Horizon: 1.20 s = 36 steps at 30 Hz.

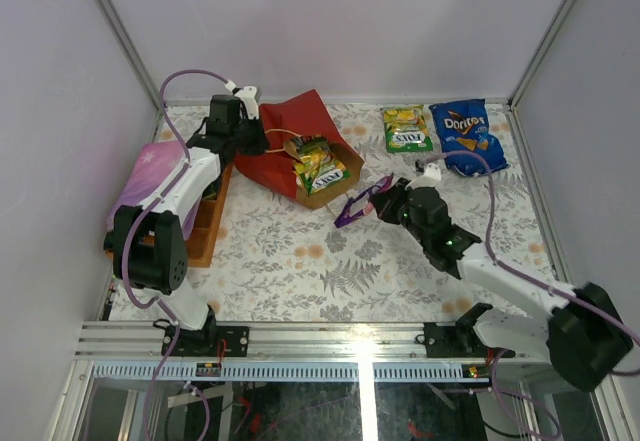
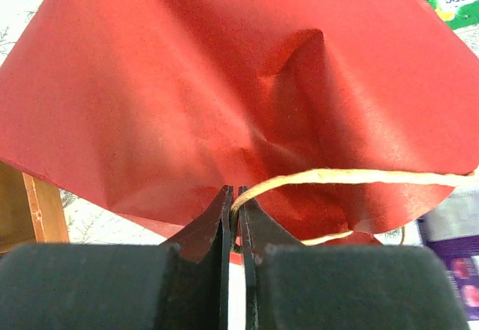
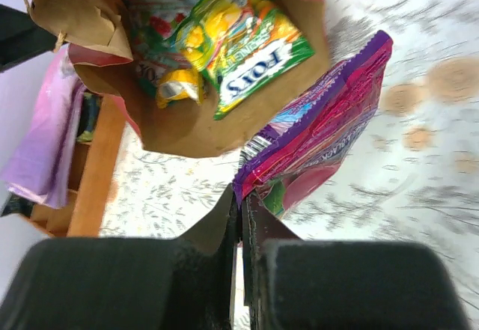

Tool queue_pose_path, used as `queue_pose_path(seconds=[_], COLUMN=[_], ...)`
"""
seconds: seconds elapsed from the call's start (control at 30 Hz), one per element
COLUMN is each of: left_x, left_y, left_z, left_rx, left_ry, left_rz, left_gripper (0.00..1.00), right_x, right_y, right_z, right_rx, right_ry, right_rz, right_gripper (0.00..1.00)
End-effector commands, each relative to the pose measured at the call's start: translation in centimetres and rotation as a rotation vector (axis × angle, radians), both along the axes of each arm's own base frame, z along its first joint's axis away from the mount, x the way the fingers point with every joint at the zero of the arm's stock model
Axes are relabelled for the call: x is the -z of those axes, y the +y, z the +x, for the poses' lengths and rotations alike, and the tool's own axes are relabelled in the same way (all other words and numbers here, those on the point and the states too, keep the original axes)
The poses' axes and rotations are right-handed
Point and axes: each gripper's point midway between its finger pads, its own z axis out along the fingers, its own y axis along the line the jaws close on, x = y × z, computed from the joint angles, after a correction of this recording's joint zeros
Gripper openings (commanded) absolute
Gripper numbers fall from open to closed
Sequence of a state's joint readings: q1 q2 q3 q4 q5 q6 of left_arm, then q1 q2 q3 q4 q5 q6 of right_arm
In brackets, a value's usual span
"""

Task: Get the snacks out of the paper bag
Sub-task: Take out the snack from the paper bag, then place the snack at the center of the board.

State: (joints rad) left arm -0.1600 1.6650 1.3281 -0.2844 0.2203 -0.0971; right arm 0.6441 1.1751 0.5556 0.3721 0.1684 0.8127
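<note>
The paper bag [image 1: 300,126] lies on its side at the back left, red outside and brown inside [image 3: 187,129], with its mouth facing right. Green-yellow snacks [image 1: 318,166] show in the mouth, among them a Fox's packet [image 3: 239,49]. My left gripper [image 2: 237,191] is shut on the bag's thin twine handle [image 2: 352,176] at the bag's red rear [image 2: 224,83]. In the top view it [image 1: 255,139] sits left of the bag. My right gripper [image 3: 242,194] is shut on a corner of a purple packet [image 3: 322,128]. That packet [image 1: 360,204] hangs just outside the mouth, left of the gripper [image 1: 385,199].
A green-yellow packet [image 1: 407,128] and a blue Doritos bag [image 1: 468,136] lie on the patterned table at the back right. An orange-brown wooden tray [image 1: 205,226] with a pink-purple cloth [image 1: 150,181] stands at the left edge. White walls close in the back and sides.
</note>
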Motion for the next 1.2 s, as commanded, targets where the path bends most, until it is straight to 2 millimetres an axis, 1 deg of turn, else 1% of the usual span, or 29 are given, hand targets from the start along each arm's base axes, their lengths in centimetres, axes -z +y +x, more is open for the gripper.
queue_pose_path(seconds=[0.0, 0.1, 0.17, 0.23, 0.27, 0.3, 0.33, 0.4, 0.47, 0.53, 0.57, 0.63, 0.7, 0.8, 0.87, 1.03, 1.17], left_x=[-1.0, -0.9, -0.9, -0.8, -0.8, -0.8, -0.8, -0.7, -0.6, -0.5, -0.4, -0.3, -0.3, -0.1, -0.1, 0.2, 0.4], left_y=[1.5, 1.6, 1.7, 1.7, 1.6, 1.6, 1.7, 1.9, 2.0, 1.9, 1.8, 1.8, 1.7, 1.6, 1.6, 1.3, 1.5], left_z=[0.6, 0.6, 0.6, 0.6, 0.6, 0.6, 0.6, 0.7, 0.7, 0.8, 0.8, 0.9, 0.9, 0.9, 0.9, 1.0, 1.0], left_rx=[-0.040, -0.045, -0.047, -0.046, -0.045, -0.045, -0.047, -0.053, -0.056, -0.053, -0.051, -0.052, -0.047, -0.043, -0.043, -0.032, -0.039], left_ry=[-0.045, -0.043, -0.043, -0.042, -0.041, -0.042, -0.040, -0.039, -0.037, -0.033, -0.030, -0.029, -0.029, -0.023, -0.021, -0.013, -0.008], left_rz=[0.017, 0.021, 0.022, 0.022, 0.022, 0.023, 0.023, 0.029, 0.031, 0.027, 0.026, 0.026, 0.021, 0.019, 0.017, 0.007, 0.015], left_gripper=[0.04, 0.04, 0.04, 0.04, 0.04, 0.04, 0.04, 0.04, 0.04, 0.04, 0.04, 0.04, 0.04, 0.04, 0.04, 0.05, 0.05], right_x=[-2.2, -5.1, -6.6, -7.4, -7.2, -6.6, -6.0, -5.0, -5.0, -5.6, -6.2, -6.8, -6.8, -5.7, -4.4, -0.6, 0.9], right_y=[-6.0, -10.7, -13.8, -16.9, -18.6, -21.0, -22.0, -26.2, -27.9, -29.5, -30.5, -31.4, -31.8, -32.4, -32.5, -31.8, -31.0], right_z=[-1.2, -1.1, -1.0, -0.7, -0.5, -0.1, 0.0, -0.3, -0.8, -1.5, -2.1, -3.0, -3.3, -3.9, -4.0, -2.2, -0.1], right_rx=[0.082, 0.224, 0.324, 0.419, 0.462, 0.518, 0.533, 0.671, 0.777, 0.890, 0.958, 1.034, 1.066, 1.111, 1.126, 1.123, 1.131], right_ry=[-0.081, -0.126, -0.125, -0.085, -0.040, 0.024, 0.070, 0.178, 0.213, 0.219, 0.222, 0.234, 0.248, 0.297, 0.339, 0.435, 0.485], right_rz=[-0.316, -0.508, -0.639, -0.723, -0.738, -0.741, -0.732, -0.716, -0.725, -0.759, -0.785, -0.798, -0.817, -0.857, -0.884, -0.902, -0.891], right_gripper=[0.00, 0.00, 0.00, 0.00, 0.00, 0.00, 0.00, 0.00, 0.00, 0.00, 0.00, 0.00, 0.00, 0.00, 0.00, 0.00, 0.00])
